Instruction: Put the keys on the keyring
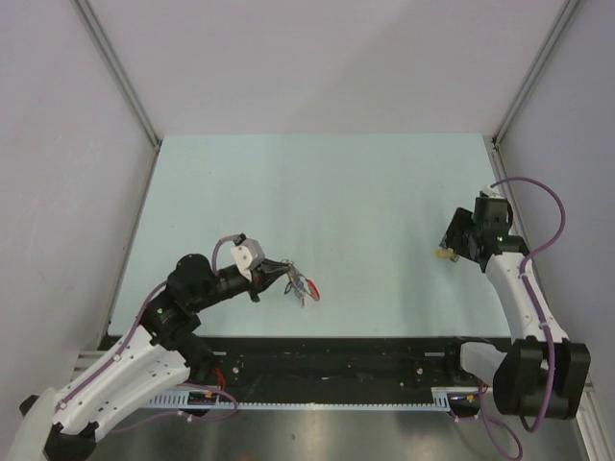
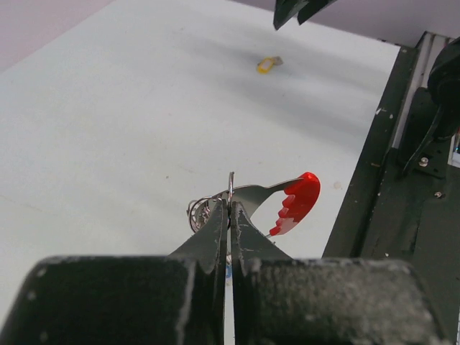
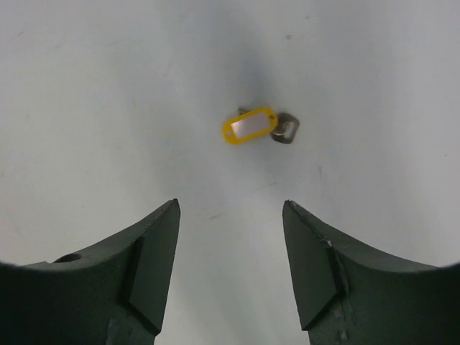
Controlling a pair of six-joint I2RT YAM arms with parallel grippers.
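Observation:
My left gripper (image 2: 231, 203) is shut on the thin metal ring of the keyring (image 2: 231, 185), whose grey strap runs right to a red curved end piece (image 2: 300, 201). From the top view the left gripper (image 1: 287, 270) holds the keyring (image 1: 304, 287) well above the table's near middle. A key with a yellow tag (image 3: 249, 124) lies flat on the table, ahead of my right gripper (image 3: 230, 204), which stands open and empty above it. The same yellow-tagged key (image 1: 442, 255) shows just left of the right gripper (image 1: 454, 242). It also appears far off as a yellow-tagged key (image 2: 267, 65).
The pale table (image 1: 317, 192) is bounded by grey walls at the back and sides. A black rail (image 1: 356, 353) with the arm bases runs along the near edge. More small metal pieces (image 2: 198, 210) hang bunched on the ring left of my fingertips.

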